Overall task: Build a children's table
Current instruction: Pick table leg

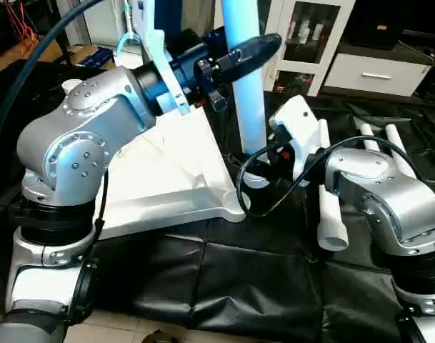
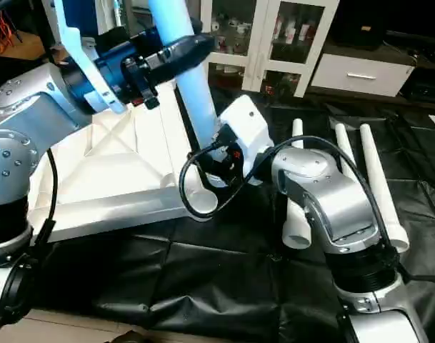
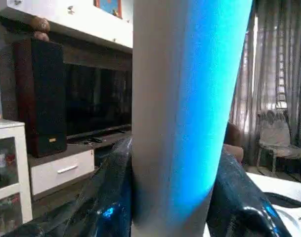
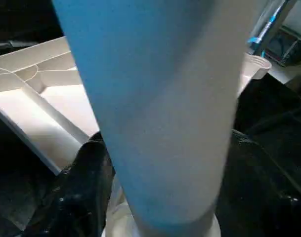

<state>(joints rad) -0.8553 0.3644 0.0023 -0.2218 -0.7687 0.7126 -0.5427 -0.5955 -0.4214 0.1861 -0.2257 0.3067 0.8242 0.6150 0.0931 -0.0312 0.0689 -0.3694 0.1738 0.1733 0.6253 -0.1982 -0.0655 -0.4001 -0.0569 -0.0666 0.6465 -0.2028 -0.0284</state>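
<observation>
The white plastic table top (image 1: 167, 179) lies ribs-up on the black sheet (image 1: 224, 279), square. One tapered tube leg (image 1: 247, 93) is held upright in the air beside it. The left tool (image 1: 235, 61) grasps it high; the right tool (image 2: 221, 161) brackets its base, grip unclear. Three more legs (image 2: 374, 186) lie at the sheet's right edge.

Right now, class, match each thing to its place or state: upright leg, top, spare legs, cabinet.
Things:
1. upright leg
2. top
3. spare legs
4. cabinet

Places or states:
A. lying side by side on the black cloth, on the robot's right
B. at the back, with glass doors
C. held upright
D. ribbed side up on the cloth

Pairs: 1-C, 2-D, 3-A, 4-B
</observation>
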